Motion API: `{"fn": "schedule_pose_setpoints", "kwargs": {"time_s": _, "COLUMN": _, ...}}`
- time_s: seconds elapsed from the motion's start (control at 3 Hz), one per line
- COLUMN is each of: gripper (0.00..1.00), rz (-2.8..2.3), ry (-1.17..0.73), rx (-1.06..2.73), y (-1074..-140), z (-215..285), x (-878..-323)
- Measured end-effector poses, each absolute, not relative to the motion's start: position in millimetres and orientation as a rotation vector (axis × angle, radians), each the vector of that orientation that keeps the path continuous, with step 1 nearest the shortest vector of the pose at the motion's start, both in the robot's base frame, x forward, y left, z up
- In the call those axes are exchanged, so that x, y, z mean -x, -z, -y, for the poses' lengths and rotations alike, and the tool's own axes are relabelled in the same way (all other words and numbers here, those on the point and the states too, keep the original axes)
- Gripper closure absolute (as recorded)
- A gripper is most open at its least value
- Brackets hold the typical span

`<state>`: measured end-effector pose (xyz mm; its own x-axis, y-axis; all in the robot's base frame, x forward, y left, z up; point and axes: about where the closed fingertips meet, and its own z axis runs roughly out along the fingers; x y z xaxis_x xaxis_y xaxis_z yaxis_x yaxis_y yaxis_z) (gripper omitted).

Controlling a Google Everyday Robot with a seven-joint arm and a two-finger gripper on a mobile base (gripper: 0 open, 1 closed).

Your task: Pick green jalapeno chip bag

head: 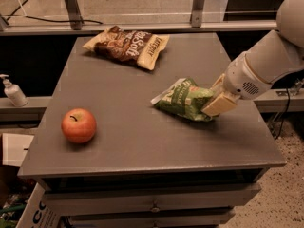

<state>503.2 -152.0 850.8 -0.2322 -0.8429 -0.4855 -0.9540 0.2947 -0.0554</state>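
Near the right edge of the surface (142,148), we see the gripper (214,99) closed on the right end of the green jalapeno chip bag (183,99), which we judge light, crinkly and slippery, best pinched at that sealed end.

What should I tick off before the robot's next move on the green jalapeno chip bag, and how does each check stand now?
1. Right target: ok. The hand is at the green jalapeno chip bag, not the brown-and-cream chip bag.
2. Contact: ok. The hand touches the green bag's right end.
3. Grasp secure: cannot tell.
4. Bag off the table: not ok. It lies on the tabletop.
5. Room to lift: ok. The apple sits far to the left and the brown-and-cream chip bag lies at the back; both are apart from the green bag.
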Motion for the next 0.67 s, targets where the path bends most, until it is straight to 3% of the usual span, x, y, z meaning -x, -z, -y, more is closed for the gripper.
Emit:
{"fn": "schedule_pose_setpoints", "kwargs": {"time_s": 0.33, "gripper": 1.00, "rz": -2.111, "ry": -0.385, "rx": 1.590, "y": -882.0, "z": 150.5, "x": -484.6}}
{"fn": "schedule_pose_setpoints", "kwargs": {"time_s": 0.67, "gripper": 1.00, "rz": -2.069, "ry": -0.463, "rx": 1.591, "y": -911.2, "z": 142.6, "x": -455.5}}
